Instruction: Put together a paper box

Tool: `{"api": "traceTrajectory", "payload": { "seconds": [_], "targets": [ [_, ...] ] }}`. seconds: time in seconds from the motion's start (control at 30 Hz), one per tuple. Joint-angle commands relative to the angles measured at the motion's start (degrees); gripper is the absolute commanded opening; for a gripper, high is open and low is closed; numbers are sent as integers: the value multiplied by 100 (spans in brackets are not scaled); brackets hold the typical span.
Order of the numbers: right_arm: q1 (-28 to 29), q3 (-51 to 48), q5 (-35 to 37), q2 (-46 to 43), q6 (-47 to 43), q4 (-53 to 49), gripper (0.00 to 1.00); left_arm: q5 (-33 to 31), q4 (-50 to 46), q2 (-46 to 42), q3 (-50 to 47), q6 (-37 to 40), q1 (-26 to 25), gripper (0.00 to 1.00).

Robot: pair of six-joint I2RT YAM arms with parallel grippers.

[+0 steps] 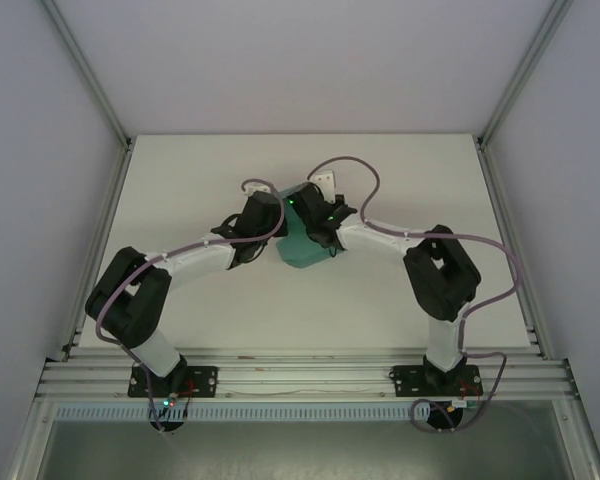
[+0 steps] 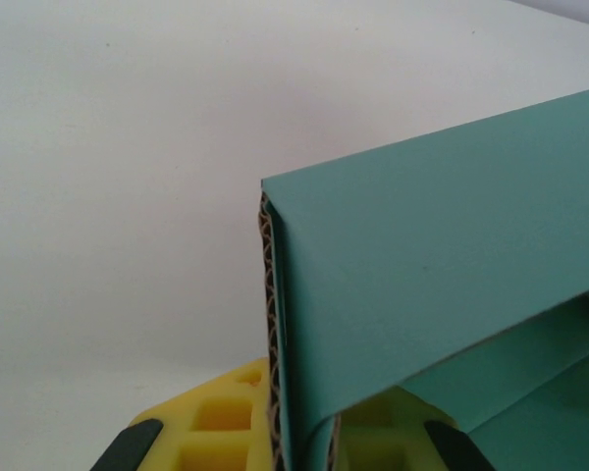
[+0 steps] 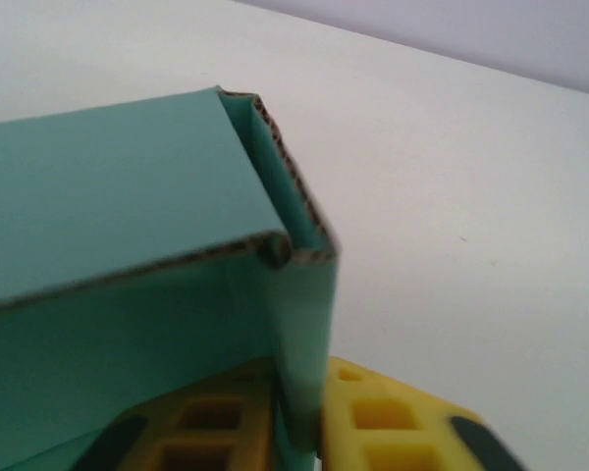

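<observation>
The teal-green paper box (image 1: pixel 302 246) is held partly folded over the middle of the table, between both arms. My left gripper (image 1: pixel 270 222) pinches its left wall; in the left wrist view the corrugated edge (image 2: pixel 271 334) runs down between my yellow fingers (image 2: pixel 211 422), with a folded panel (image 2: pixel 442 265) leaning right. My right gripper (image 1: pixel 315 222) is opening around the box's right side wall (image 3: pixel 299 343), which stands between its yellow fingers (image 3: pixel 393 422). A top flap (image 3: pixel 108 186) folds over toward the left there.
White tabletop (image 1: pixel 400 300) all around, bounded by aluminium frame rails (image 1: pixel 300 375) at the near edge and sides. Purple cables (image 1: pixel 360 175) loop above the wrists. A small white piece (image 1: pixel 325 178) is fixed to the right gripper.
</observation>
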Motion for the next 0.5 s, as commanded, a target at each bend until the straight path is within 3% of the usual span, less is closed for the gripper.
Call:
{"api": "traceTrajectory", "payload": {
  "seconds": [0.0,0.1,0.17,0.23,0.33,0.47],
  "targets": [
    [-621,-660,-1105,-484,-271,860,26,-103,-202,-173,-87,-13,59,0],
    [-770,-1055,-2350,-795,-462,1466,32,79,-72,-237,-158,74,57,0],
    [-827,-1220,-2697,-933,-479,1739,25,171,-53,-238,-166,132,60,0],
    [-882,-1219,-2819,-983,-506,1713,24,225,-51,-242,-169,151,58,0],
    [-971,-1131,-3017,-943,-471,1515,32,276,-1,-246,-183,158,59,0],
    [-1007,-1107,-3209,-891,-537,1439,30,298,-23,-269,-164,174,57,0]
  ]
}}
